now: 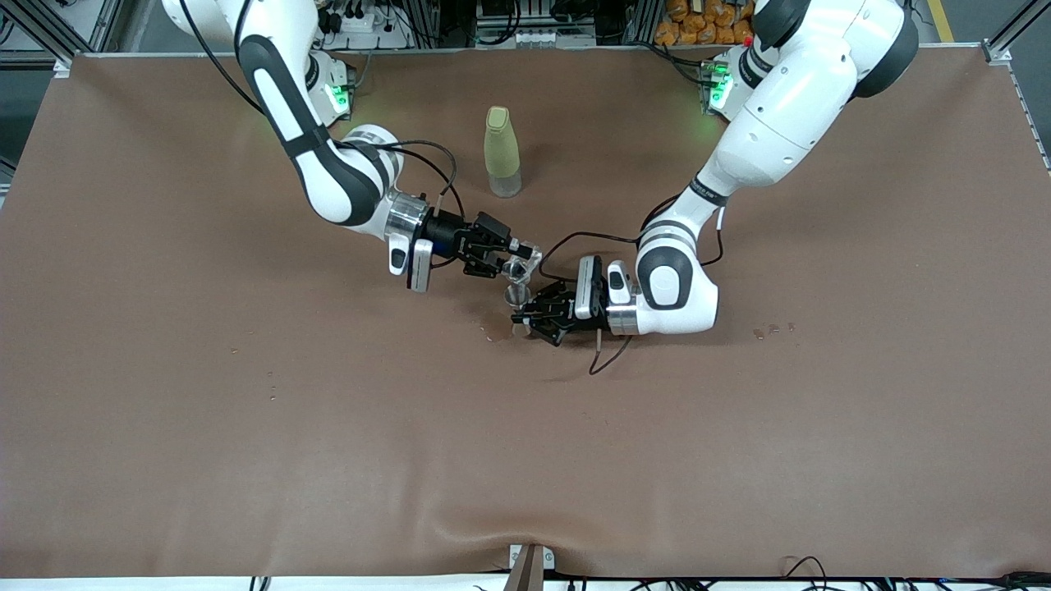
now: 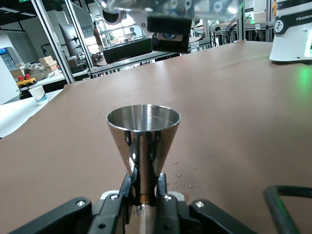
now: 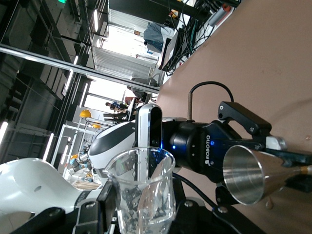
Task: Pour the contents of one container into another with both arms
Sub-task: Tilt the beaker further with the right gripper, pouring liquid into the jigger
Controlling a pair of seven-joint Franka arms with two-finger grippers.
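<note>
Together, two grippers clamped — left gripper point(image 1: 524, 316) on one steel jigger point(image 1: 515, 295), right gripper point(image 1: 516, 256) on one glass beaker point(image 1: 523, 264).

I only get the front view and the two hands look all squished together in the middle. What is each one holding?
Observer: The left gripper is shut on a shiny metal jigger, pinched at its narrow waist and standing upright.
Operator: Is anything inside that metal cup?
Observer: In the left wrist view the inside just shows shiny reflections; I cannot tell whether there is liquid.
Operator: And the other hand?
Observer: The right gripper is shut on a clear glass beaker with a small pouring lip on its rim.
Operator: Did anything spill?
Observer: Yes, the left wrist view shows tiny droplets on the brown table beside the jigger.
</note>
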